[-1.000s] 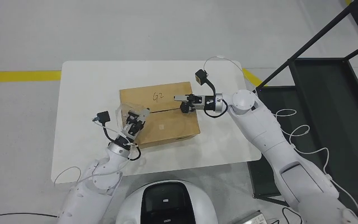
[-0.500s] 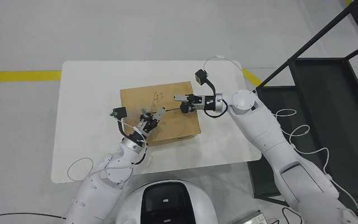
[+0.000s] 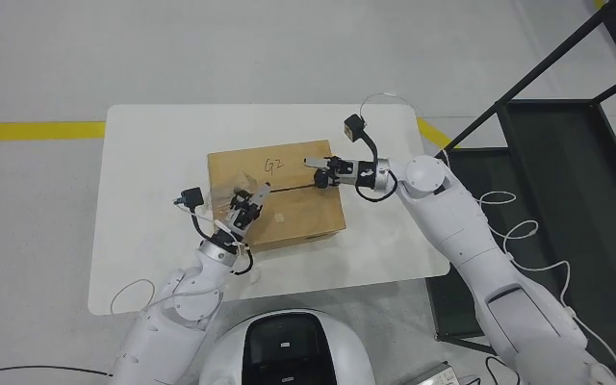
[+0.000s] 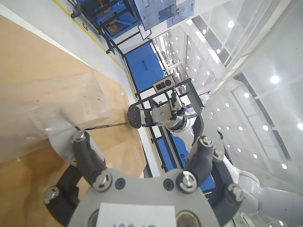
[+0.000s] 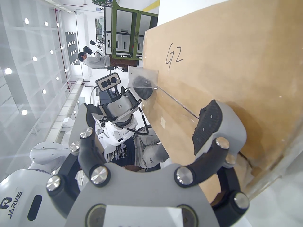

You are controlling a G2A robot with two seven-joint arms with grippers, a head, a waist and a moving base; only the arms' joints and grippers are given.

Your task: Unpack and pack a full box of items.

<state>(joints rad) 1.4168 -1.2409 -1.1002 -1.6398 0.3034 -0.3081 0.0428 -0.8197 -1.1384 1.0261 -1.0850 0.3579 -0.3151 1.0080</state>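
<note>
A white bench (image 3: 144, 192) stood on a grey floor (image 3: 289, 48) crossed by one yellow line (image 3: 48, 130). One closed cardboard box (image 3: 289, 217) lay at frame centre, with its long axis and seam (image 3: 289, 190) running left-to-right. Two hands were present: the left hand (image 3: 250, 197) at the seam's left end and the right hand (image 3: 314, 173) at its right end, both spread wide.

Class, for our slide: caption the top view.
Left pincer and right pincer, both open, at the seam of a closed box on a table.
</note>
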